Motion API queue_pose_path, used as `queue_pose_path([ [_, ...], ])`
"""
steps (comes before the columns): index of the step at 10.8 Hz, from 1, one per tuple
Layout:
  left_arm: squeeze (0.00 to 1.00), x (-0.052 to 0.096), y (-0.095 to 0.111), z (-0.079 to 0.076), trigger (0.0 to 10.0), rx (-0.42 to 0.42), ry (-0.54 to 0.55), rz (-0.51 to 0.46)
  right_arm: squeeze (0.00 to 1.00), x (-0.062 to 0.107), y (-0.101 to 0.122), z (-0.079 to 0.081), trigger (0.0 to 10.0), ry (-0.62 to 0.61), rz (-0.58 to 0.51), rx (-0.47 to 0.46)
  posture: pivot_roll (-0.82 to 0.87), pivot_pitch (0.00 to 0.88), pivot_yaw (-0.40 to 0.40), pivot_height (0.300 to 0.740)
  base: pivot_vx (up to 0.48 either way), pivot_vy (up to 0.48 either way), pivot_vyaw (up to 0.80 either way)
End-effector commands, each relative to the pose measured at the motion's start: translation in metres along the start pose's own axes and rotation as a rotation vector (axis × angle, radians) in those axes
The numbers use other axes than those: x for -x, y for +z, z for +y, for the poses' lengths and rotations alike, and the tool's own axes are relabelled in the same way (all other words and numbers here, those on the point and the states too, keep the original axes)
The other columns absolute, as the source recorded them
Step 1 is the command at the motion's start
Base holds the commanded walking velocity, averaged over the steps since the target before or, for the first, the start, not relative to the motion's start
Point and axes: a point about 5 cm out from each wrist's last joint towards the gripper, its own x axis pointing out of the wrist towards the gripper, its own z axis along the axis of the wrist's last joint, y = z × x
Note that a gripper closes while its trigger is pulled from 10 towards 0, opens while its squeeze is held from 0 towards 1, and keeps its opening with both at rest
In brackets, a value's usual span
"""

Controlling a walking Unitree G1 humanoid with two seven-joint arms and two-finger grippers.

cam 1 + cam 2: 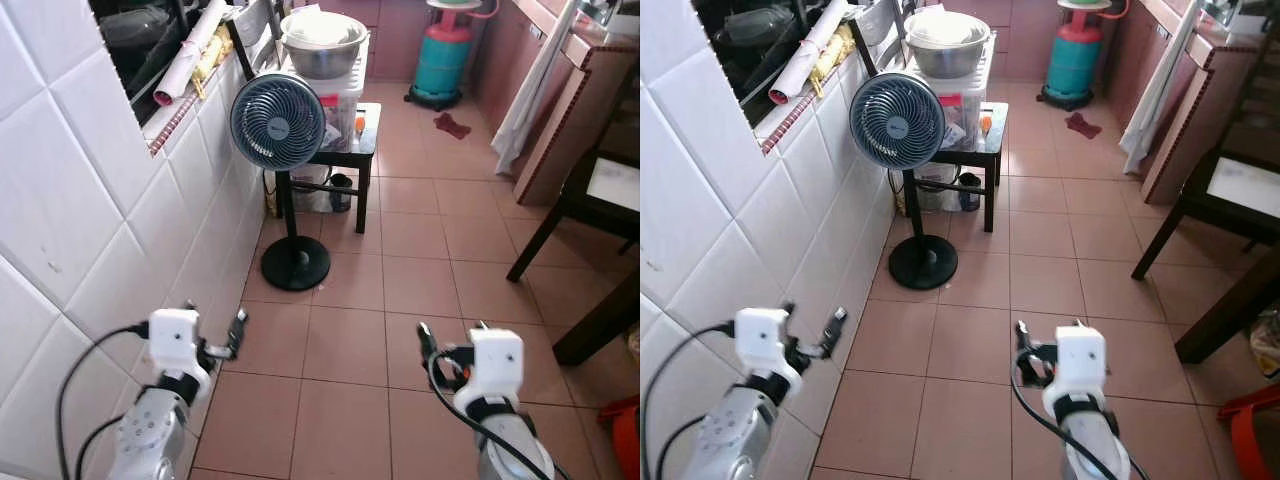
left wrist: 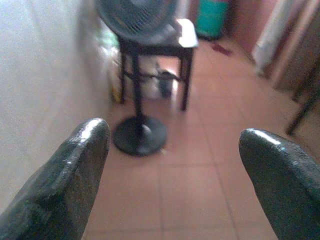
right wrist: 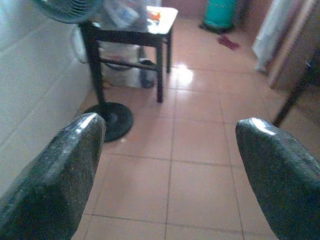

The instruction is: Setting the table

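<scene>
My left gripper (image 1: 237, 333) is held low over the tiled floor, close to the white tiled wall (image 1: 90, 230). In its wrist view the two black fingers (image 2: 75, 170) stand wide apart with nothing between them. My right gripper (image 1: 426, 344) is at the same height over the floor, open too, fingers (image 3: 65, 170) spread and empty. A dark chair with a pale seat (image 1: 612, 185) stands at the right. Stacked metal bowls (image 1: 322, 45) rest on a plastic box on a black chair ahead.
A standing fan (image 1: 277, 122) with a round black base (image 1: 296, 264) is ahead by the wall. A teal gas cylinder (image 1: 443, 55) and a red cloth (image 1: 452, 125) are farther back. Something red (image 1: 625, 435) sits at the bottom right. Bare floor tiles (image 1: 400, 260) stretch ahead.
</scene>
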Motion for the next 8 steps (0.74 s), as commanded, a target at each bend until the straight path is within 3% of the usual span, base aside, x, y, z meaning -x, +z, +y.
queue_pose_path([
  [1, 0.0, -0.003, -0.001, -0.003, 10.0, 0.002, -0.035, 0.012, 0.0, 0.0, 0.007, -0.004, 10.0, -0.032, -0.031, 0.002, -0.06, 0.046, 0.074, 0.74, 0.0, 0.0, 0.0],
  [3, 0.0, -0.017, 0.016, -0.004, 10.0, -0.017, -0.016, -0.097, 0.0, -0.003, 0.012, -0.008, 10.0, -0.041, -0.06, 0.037, -0.08, 0.031, 0.086, 0.74, 0.0, 0.0, 0.0],
  [4, 0.0, -0.018, 0.017, -0.004, 10.0, -0.018, -0.014, -0.114, 0.0, -0.004, 0.013, -0.009, 10.0, -0.041, -0.061, 0.036, -0.08, 0.029, 0.086, 0.74, 0.0, 0.0, 0.0],
  [5, 0.0, -0.019, 0.025, -0.003, 10.0, -0.034, 0.015, -0.204, 0.0, -0.005, 0.015, -0.01, 10.0, -0.047, -0.069, 0.031, -0.08, 0.022, 0.082, 0.74, 0.0, 0.0, 0.0],
  [8, 0.0, -0.018, 0.011, 0.002, 10.0, -0.004, 0.056, -0.102, 0.0, -0.007, 0.017, -0.012, 10.0, -0.046, -0.078, 0.05, -0.08, 0.016, 0.067, 0.74, 0.0, 0.0, 0.0],
])
